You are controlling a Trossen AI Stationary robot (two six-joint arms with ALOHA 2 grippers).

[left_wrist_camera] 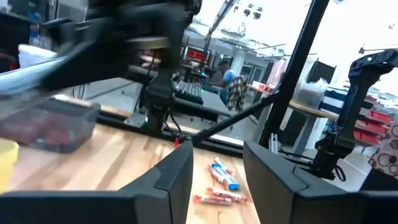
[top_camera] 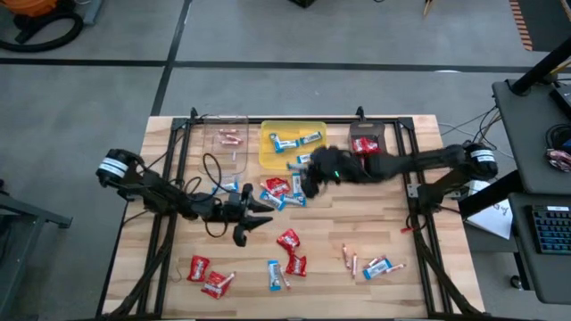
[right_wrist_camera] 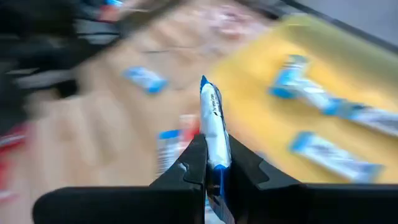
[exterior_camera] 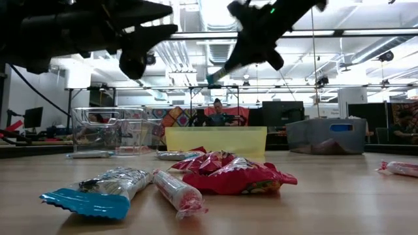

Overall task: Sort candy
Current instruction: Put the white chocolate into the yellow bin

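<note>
We're looking at the right gripper (right_wrist_camera: pixel 211 171) pinching a blue-and-white bar (right_wrist_camera: pixel 213 127) tight between its fingers, and it's hanging just by the near edge of the yellow tray (top_camera: pixel 268 153), over the cluster of sweets in the middle of the table (top_camera: pixel 428 276). That tray is already holding a few blue-and-white bars (top_camera: pixel 296 141). The clear tray (top_camera: pixel 214 125) next to it has pinkish sticks (top_camera: pixel 231 138) in it, and the dark tray (top_camera: pixel 393 134) on the other side has red packets (top_camera: pixel 364 145).

The left gripper (left_wrist_camera: pixel 216 180) is sitting partway open with nothing between the fingers, hovering high over the table left of the middle pile. Past its fingers we're seeing a bar and some sticks (left_wrist_camera: pixel 219 186) lying on the wood.

The rest of the candy is scattered loose: red packets (top_camera: pixel 290 250) and a bar toward the front, a few more at the front left (top_camera: pixel 207 276), some sticks and a bar at the front right (top_camera: pixel 370 265).
</note>
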